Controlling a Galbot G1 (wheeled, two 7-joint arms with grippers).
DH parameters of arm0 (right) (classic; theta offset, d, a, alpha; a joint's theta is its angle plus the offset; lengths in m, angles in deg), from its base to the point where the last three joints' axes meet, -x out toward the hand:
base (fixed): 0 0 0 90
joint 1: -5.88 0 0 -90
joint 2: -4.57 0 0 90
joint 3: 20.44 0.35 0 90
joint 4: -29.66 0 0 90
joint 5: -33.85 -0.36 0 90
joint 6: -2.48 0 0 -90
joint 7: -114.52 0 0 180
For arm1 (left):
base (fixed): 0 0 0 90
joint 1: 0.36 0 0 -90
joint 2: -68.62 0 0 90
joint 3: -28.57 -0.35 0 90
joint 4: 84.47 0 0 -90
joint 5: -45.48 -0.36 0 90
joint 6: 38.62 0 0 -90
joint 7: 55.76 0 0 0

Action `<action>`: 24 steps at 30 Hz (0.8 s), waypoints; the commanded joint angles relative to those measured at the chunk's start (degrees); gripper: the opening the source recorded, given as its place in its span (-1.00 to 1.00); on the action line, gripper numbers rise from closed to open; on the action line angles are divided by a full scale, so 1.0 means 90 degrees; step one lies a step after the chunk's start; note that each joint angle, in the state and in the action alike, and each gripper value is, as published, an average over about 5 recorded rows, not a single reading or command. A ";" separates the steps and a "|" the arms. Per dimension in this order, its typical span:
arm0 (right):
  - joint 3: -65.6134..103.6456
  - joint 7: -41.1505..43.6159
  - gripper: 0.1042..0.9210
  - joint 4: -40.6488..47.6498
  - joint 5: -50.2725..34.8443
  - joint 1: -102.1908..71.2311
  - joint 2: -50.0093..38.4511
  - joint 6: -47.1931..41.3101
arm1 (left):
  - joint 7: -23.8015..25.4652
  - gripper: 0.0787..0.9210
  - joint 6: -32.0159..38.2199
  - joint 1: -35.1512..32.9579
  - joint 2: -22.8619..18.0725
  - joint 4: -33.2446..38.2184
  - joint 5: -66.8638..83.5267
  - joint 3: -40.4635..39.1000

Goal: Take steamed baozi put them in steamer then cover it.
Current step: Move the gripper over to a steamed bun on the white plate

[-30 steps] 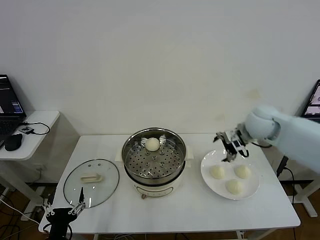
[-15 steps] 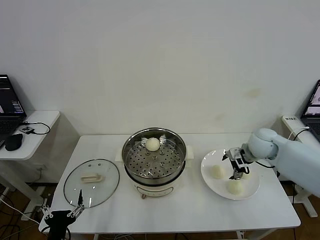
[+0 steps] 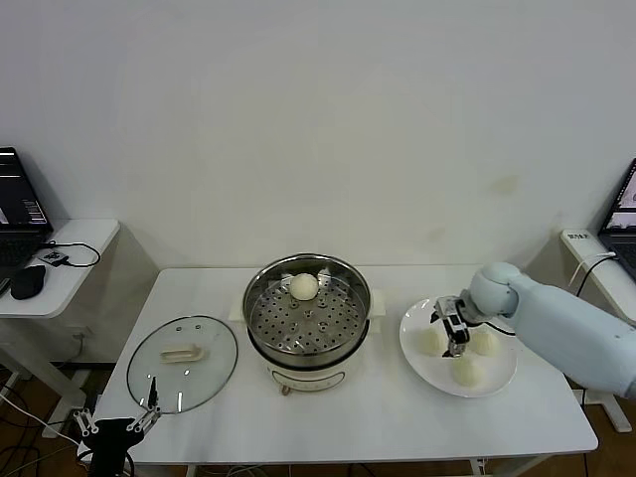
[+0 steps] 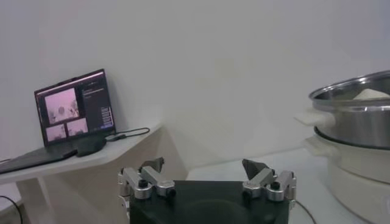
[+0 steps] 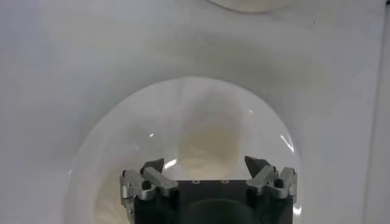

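Right gripper [image 3: 454, 336] lowered onto plate [image 3: 502, 373], jaws open over baozi [image 3: 431, 341]; next pick imminent. Left gripper [image 3: 117, 425] parked, open.

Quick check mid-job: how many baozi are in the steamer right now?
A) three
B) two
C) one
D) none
C: one baozi sits on the perforated tray at the back of the steamer; the other three are on the white plate.

Steamer [image 4: 359, 115] cut off, laptop [image 3: 624, 204] cropped
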State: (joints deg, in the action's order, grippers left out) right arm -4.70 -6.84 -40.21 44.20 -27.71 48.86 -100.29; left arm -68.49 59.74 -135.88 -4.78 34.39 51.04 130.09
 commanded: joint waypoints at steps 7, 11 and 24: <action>0.0186 0.0016 0.71 0.0747 0.0226 -0.0198 0.0527 0.0051 | -0.0012 0.77 0.0004 0.0027 -0.0010 -0.0025 0.0018 0.0010; 0.0232 0.0007 0.58 0.0750 0.0210 -0.0204 0.0536 0.0031 | -0.0014 0.77 0.0004 0.0032 -0.0018 -0.0021 0.0019 0.0009; -0.0202 0.0235 0.24 -0.0118 -0.0299 0.0598 -0.0074 -0.0152 | -0.0029 0.77 0.0007 0.0017 -0.0027 0.0025 0.0018 0.0019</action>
State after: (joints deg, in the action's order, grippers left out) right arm -4.13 -5.45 -37.21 43.94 -27.10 50.94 -101.19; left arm -68.74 59.80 -135.71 -5.04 34.60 51.20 130.28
